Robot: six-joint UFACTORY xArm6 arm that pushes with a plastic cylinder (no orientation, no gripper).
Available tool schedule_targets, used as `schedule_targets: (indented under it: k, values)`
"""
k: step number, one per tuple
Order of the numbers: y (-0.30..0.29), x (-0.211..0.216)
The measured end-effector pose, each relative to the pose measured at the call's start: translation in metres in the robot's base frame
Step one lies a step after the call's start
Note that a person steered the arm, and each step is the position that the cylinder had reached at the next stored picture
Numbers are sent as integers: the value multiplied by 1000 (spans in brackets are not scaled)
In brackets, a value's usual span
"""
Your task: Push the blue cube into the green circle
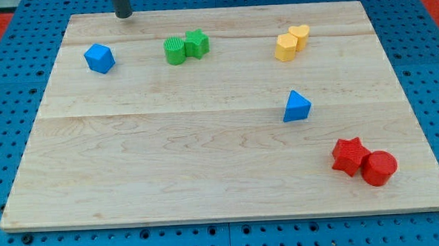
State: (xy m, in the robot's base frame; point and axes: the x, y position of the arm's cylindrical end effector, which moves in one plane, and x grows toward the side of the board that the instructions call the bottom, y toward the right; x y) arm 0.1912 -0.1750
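Observation:
The blue cube (99, 58) sits on the wooden board at the view's upper left. The green circle (175, 51), a ribbed green cylinder, stands to its right, touching a green star (197, 43). A gap of about one cube width and a half separates the blue cube from the green circle. My tip (123, 15) is at the view's top edge of the board, above and slightly right of the blue cube, apart from it.
A yellow pair, a hexagon-like block (286, 47) touching a yellow heart (299, 36), sits at upper right. A blue triangle (296, 106) lies right of centre. A red star (349, 156) touches a red cylinder (379, 168) at lower right. The board (169, 155) rests on blue pegboard.

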Motion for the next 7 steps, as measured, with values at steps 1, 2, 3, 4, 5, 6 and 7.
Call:
schedule_targets:
  k: [1,2,3,4,5,6,7]
  values:
    - [-2,1]
    - [-35,10]
    - [-37,69]
    - [-86,106]
    - [-67,156]
    - [-20,128]
    - [-26,101]
